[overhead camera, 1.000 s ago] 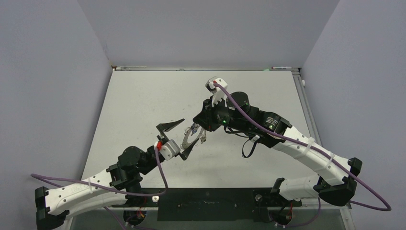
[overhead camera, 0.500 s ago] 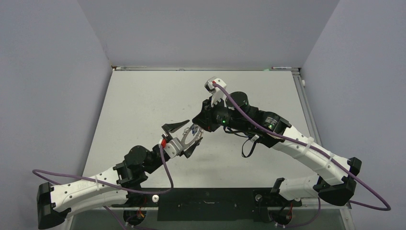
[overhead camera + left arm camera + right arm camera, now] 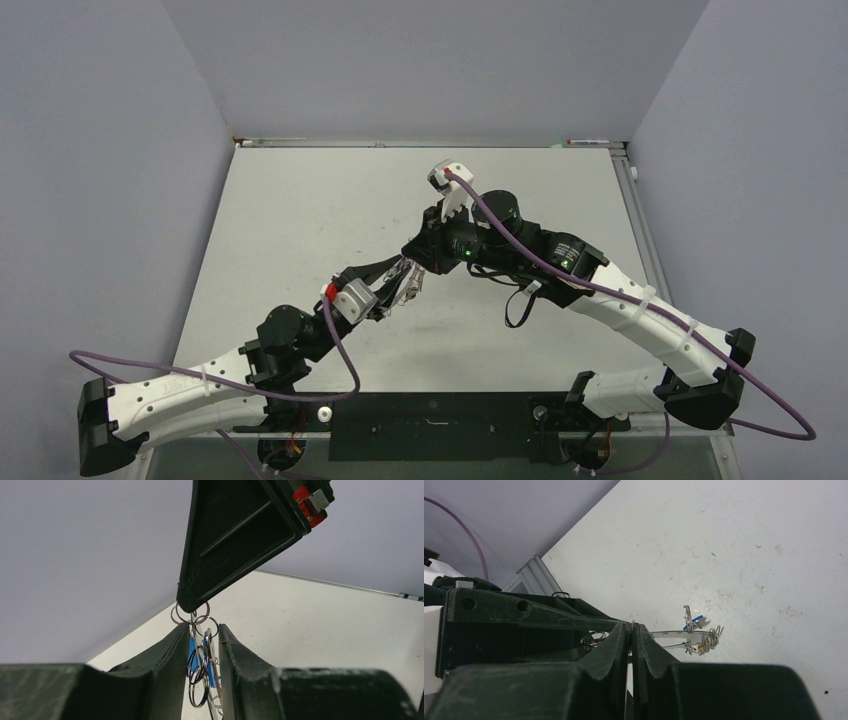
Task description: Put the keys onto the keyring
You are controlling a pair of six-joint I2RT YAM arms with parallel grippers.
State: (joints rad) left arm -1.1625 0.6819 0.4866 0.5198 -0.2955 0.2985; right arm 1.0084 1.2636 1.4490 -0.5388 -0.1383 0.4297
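Note:
My right gripper (image 3: 412,262) is shut on the top of the thin grey keyring (image 3: 674,633), holding it above the table. In the right wrist view, keys with a blue tag (image 3: 696,619) and a yellow tag (image 3: 698,650) hang on the far side of the loop. My left gripper (image 3: 200,630) comes from below left, its jaws drawn in on a hanging bunch of keys with a blue tag (image 3: 194,652) and small split rings (image 3: 200,672). The right finger (image 3: 225,540) hangs just above that bunch. In the top view both grippers cover most of the bunch.
The white table (image 3: 300,210) is walled by grey panels on the left, back and right. A metal rail (image 3: 420,143) runs along the far edge. A purple cable (image 3: 560,275) loops over the right arm.
My left gripper has stayed beside the right gripper, and its jaws have gone from wide open to narrow round the hanging keys. The right arm has stayed still.

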